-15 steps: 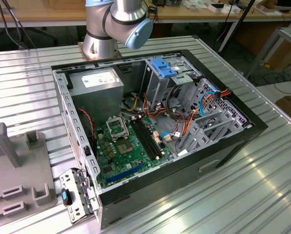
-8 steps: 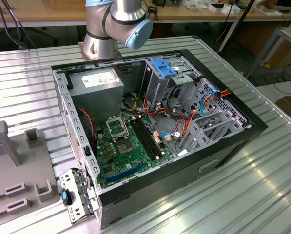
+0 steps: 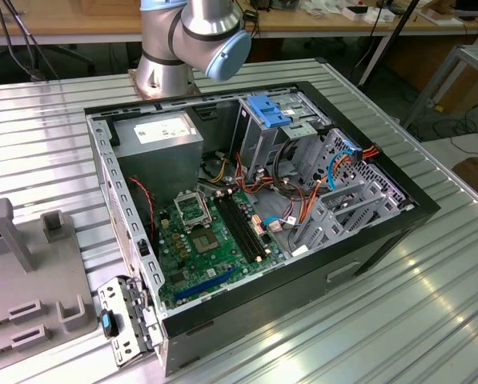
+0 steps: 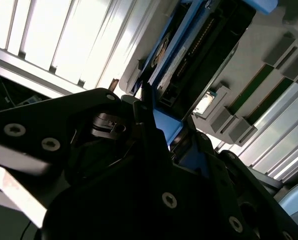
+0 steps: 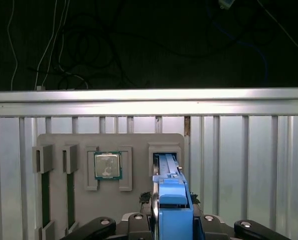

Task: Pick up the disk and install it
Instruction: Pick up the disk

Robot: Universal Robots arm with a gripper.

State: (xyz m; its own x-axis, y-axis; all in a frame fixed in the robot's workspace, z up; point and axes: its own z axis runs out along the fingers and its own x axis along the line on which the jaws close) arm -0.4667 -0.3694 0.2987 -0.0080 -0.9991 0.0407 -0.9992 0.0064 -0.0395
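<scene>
The gripper (image 5: 171, 226) is closed on the disk (image 5: 172, 202). Its dark fingers (image 5: 140, 220) press against both sides of the blue carrier. In the second wrist view the gripper (image 4: 169, 136) has a blue strip of the carrier caught between its black fingers (image 4: 145, 117), and the disk (image 4: 188, 60) runs away from them, dark body edge-on.

The disk stands on edge in a slot at a far corner of the grey tray (image 5: 139, 142). A chip (image 5: 108, 165) lies flat in the recess just beside that slot. Past it, two green sticks (image 5: 45, 192) sit in narrow slots near the tray's other edge.

The tray rests on the ribbed metal table (image 5: 238, 165), near its far edge.

In the exterior view the tray (image 3: 14, 320) lies at the table's (image 3: 431, 320) edge on the exterior view's left. An open computer case (image 3: 375, 256) lies mid-table, and the arm's base (image 3: 162, 72) stands behind it.
</scene>
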